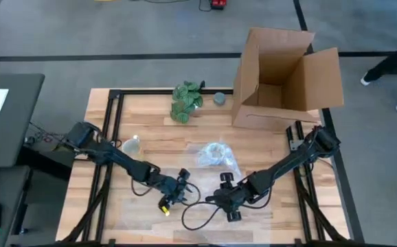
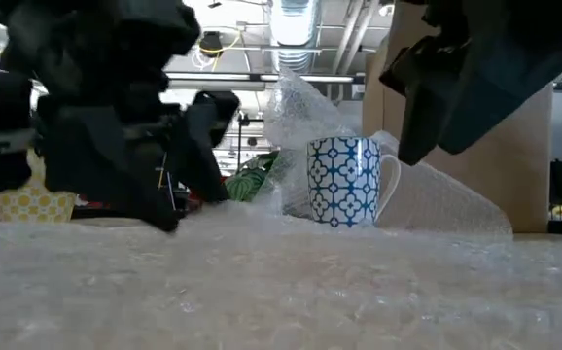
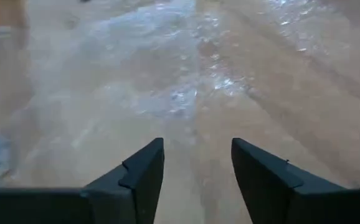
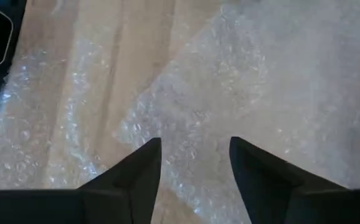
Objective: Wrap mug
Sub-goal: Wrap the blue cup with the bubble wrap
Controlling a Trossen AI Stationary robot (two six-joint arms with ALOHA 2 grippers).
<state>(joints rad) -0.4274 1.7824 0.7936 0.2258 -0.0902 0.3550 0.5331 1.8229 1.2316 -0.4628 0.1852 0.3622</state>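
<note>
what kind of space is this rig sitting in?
Probably a lab or workshop. The low view shows exposed ceiling ducting and cabling. The high view shows a wooden table on a taped concrete floor, with a cardboard box and bubble wrap around a mug, suggesting a packing trial.

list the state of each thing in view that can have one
white ceramic mug with blue pattern: upright, unwrapped, on bubble wrap
clear bubble wrap sheet: partly raised around the mug, the rest flat on table
brown cardboard box: flaps open
left pincer: open, empty
right pincer: open, empty
</note>
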